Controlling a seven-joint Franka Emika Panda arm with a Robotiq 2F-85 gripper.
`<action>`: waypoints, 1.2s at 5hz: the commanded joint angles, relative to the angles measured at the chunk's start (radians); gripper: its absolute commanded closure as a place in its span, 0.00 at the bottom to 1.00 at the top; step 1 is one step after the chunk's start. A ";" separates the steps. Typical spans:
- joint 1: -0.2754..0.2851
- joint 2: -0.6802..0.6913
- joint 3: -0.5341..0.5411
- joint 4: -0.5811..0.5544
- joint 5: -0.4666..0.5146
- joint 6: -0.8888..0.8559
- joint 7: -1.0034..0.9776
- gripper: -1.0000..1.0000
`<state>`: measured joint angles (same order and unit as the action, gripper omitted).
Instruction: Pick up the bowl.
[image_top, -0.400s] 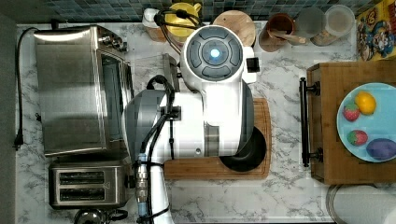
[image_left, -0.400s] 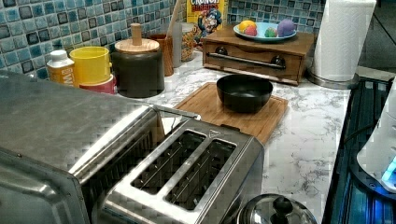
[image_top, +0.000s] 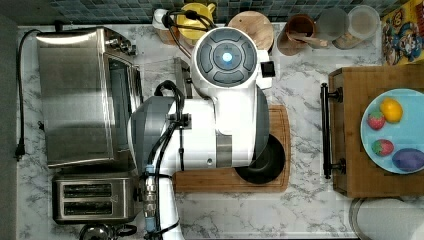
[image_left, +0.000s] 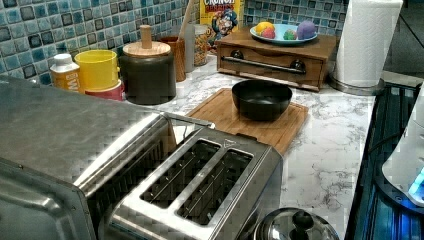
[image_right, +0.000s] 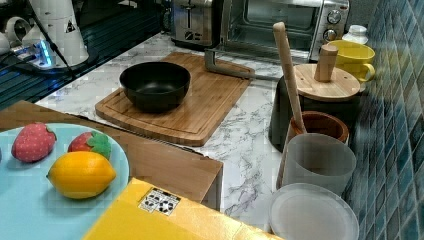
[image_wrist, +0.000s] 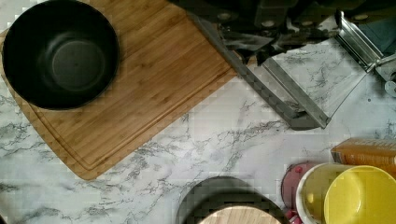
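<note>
The black bowl (image_right: 155, 85) sits upright on the wooden cutting board (image_right: 200, 107), toward its 9 o'clock end in the right view, apart from the lidded pot (image_right: 320, 100) at 3 o'clock. Whether the gripper (image_wrist: 268, 35) is open or closed cannot be told.

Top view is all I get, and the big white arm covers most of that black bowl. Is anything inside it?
Observer: No. The wrist view looks straight into the bowl: a glossy inside with nothing in it.
Operator: Is it sitting flat?
Observer: Yes. In the right view it stands upright near one end of the cutting board.
Operator: What's the round wooden thing at the back?
Observer: A lid with an upright knob, sitting on a dark pot, as the left view shows.
</note>
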<state>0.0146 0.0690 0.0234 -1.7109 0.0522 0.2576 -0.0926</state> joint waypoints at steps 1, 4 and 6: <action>-0.023 -0.025 -0.026 -0.079 -0.042 0.019 -0.068 1.00; -0.088 -0.187 -0.114 -0.373 -0.097 0.116 -0.208 1.00; -0.103 -0.201 -0.153 -0.475 -0.172 0.165 -0.204 0.50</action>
<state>-0.0876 -0.0676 -0.1027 -2.1348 -0.0873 0.4170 -0.2905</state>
